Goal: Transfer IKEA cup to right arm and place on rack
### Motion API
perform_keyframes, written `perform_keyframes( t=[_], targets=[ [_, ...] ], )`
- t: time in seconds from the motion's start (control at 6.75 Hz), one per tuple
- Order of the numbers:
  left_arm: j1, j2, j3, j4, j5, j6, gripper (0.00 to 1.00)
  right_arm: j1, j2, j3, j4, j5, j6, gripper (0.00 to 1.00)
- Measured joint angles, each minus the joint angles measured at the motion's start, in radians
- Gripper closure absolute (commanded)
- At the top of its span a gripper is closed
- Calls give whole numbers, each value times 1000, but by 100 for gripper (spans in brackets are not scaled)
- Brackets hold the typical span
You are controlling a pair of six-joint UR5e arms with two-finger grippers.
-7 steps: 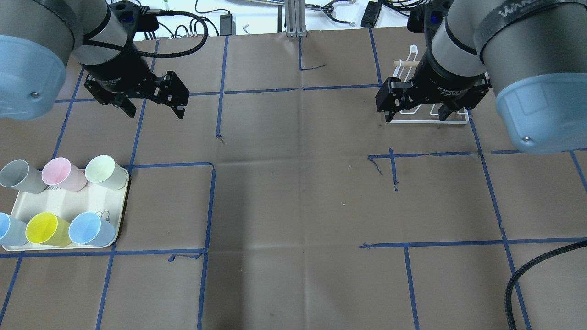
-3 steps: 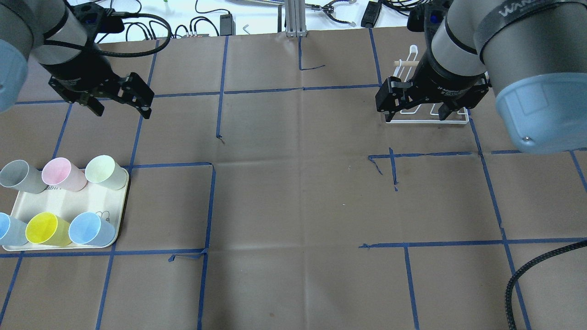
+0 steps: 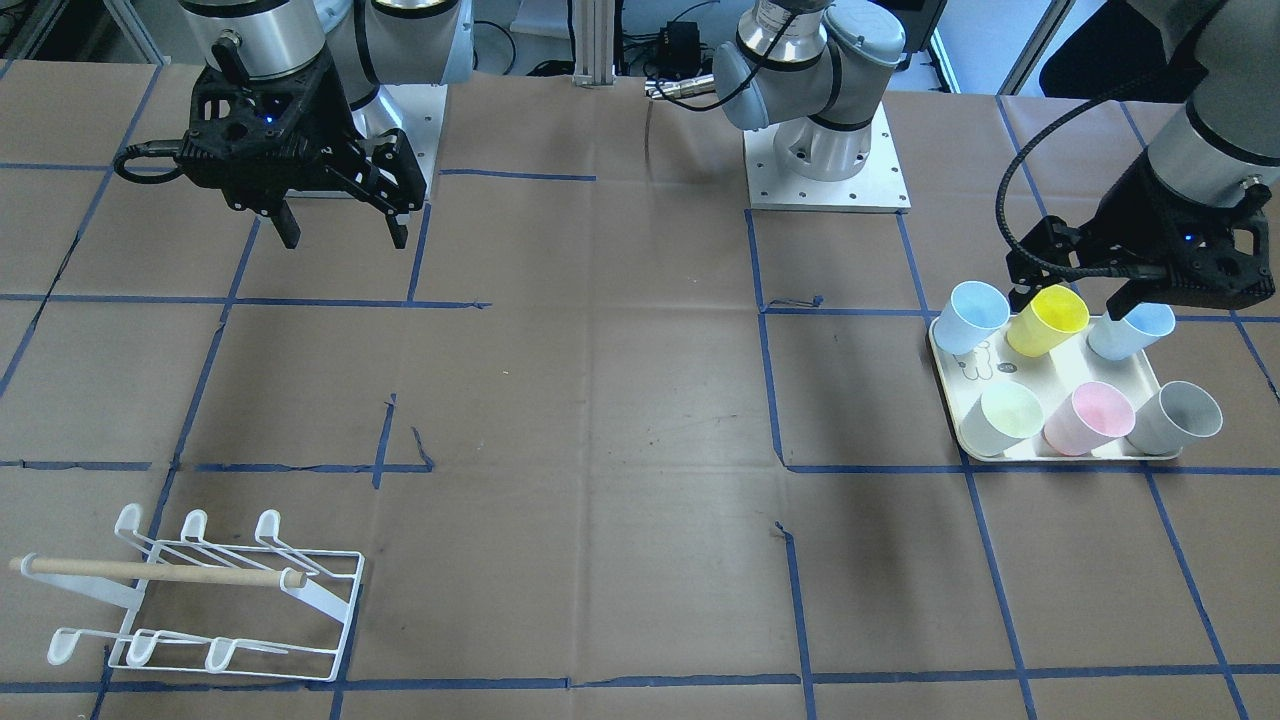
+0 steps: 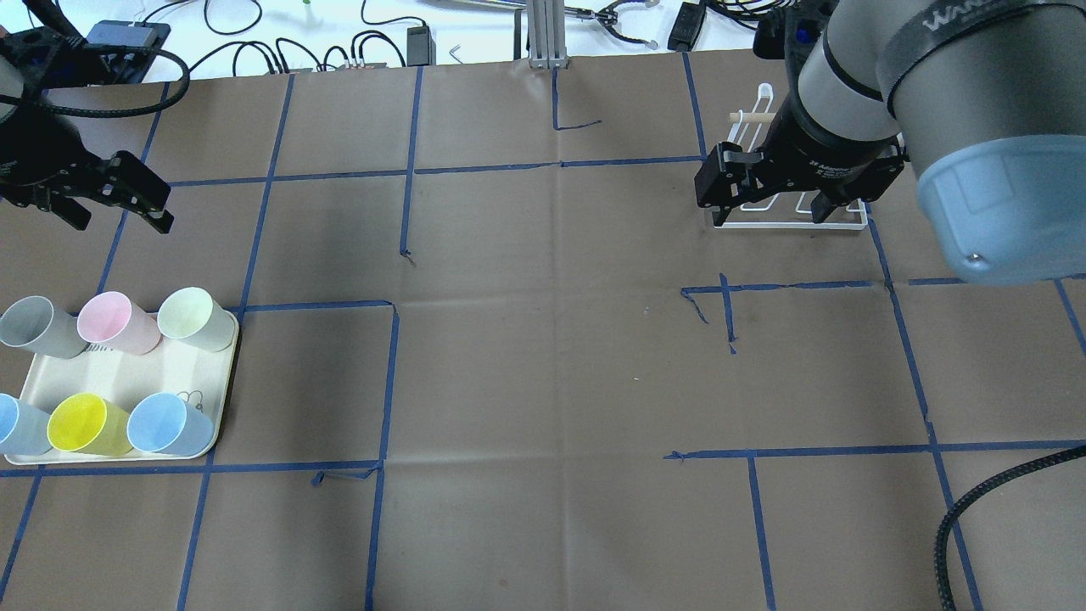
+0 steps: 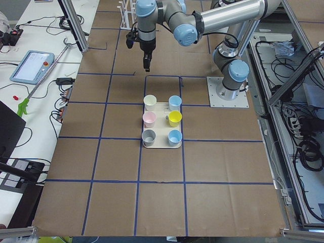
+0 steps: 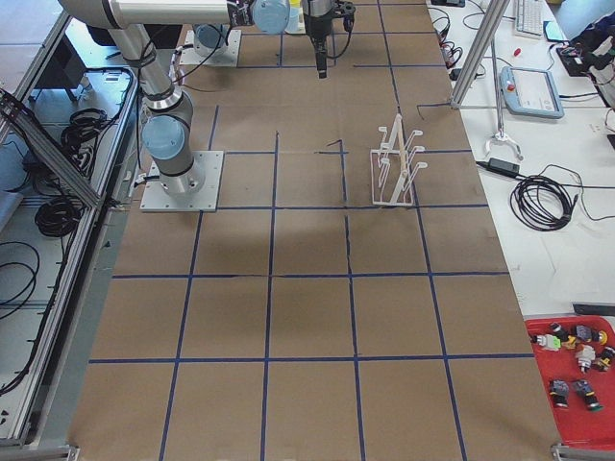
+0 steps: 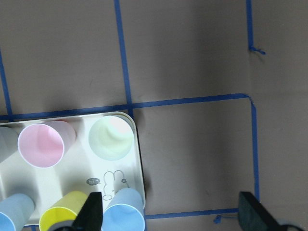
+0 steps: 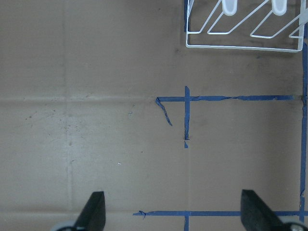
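Several IKEA cups stand on a cream tray: grey, pink, pale green, yellow and two blue ones. My left gripper is open and empty, hovering beyond the tray's far edge. Its wrist view shows the pale green cup and pink cup below. My right gripper is open and empty, above the table just in front of the white wire rack. The rack holds no cup.
Brown paper with blue tape lines covers the table. Cables and small devices lie past the far edge. A black cable hangs at the near right. The arm bases stand at the robot's side.
My left arm has swung left across the overhead view, from near the tape column to the far left edge above the tray. The right arm has not moved.
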Motion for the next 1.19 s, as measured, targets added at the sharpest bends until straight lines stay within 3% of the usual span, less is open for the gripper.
perform_keyframes(
  t=[0.59, 1.19],
  targets=[
    [36, -32, -187, 240, 2, 2, 0, 0, 0, 1, 0, 0, 0, 0],
    [37, -116, -282, 385, 1, -30, 0, 0, 1, 1, 0, 0, 0, 0]
  ],
)
